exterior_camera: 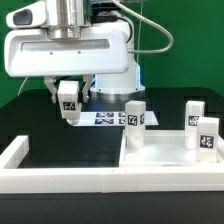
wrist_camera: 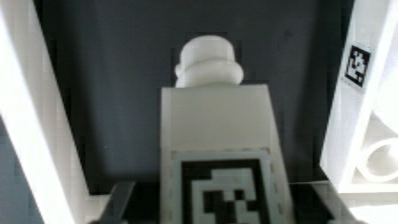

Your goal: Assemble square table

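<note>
Green backdrop behind, black worktop (exterior_camera: 60, 150) below, and a long low white wall (exterior_camera: 40, 172) running along the near edge with a short return at the exterior view's left. Between that wall and the arm the dark surface lies bare, so there is open room on that side. On the exterior view's right sits the square tabletop (exterior_camera: 165, 158), its raised rim touching the wall, with three white legs standing upright on it: one (exterior_camera: 134, 118) near its left corner and two (exterior_camera: 204, 132) close together toward the right. The marker board (exterior_camera: 105, 117) lies flat behind, under the arm. The gripper (exterior_camera: 68, 103) is pinching a fourth leg (wrist_camera: 217, 130), lifted clear of the worktop; its jaws are partly closed on the tagged body. In the exterior view the leg tilts slightly, and in the wrist view its long axis runs away from the camera, rounded tip (wrist_camera: 208, 58) foremost.
</note>
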Robot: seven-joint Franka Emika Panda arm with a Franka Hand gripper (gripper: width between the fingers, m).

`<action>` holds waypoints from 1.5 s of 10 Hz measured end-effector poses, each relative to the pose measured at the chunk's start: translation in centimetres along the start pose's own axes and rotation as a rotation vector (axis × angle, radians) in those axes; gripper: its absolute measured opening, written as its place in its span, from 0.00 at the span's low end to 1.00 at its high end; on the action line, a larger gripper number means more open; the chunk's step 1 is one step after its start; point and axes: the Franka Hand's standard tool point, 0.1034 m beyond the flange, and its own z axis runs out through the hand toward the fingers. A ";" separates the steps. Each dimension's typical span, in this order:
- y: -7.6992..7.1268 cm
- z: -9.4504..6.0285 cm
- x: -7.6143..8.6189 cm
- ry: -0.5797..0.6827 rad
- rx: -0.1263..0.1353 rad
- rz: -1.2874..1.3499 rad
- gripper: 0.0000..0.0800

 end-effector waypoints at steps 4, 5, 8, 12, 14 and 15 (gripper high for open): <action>-4.6 0.0 3.2 0.038 0.027 0.000 0.36; -5.7 0.0 3.8 0.054 0.032 -0.004 0.36; -5.9 0.1 4.2 0.086 0.022 -0.011 0.36; -4.6 0.0 4.4 0.270 -0.064 -0.036 0.36; -5.3 -0.1 5.0 0.277 -0.053 -0.041 0.36; -5.6 0.0 5.4 0.288 -0.049 -0.043 0.36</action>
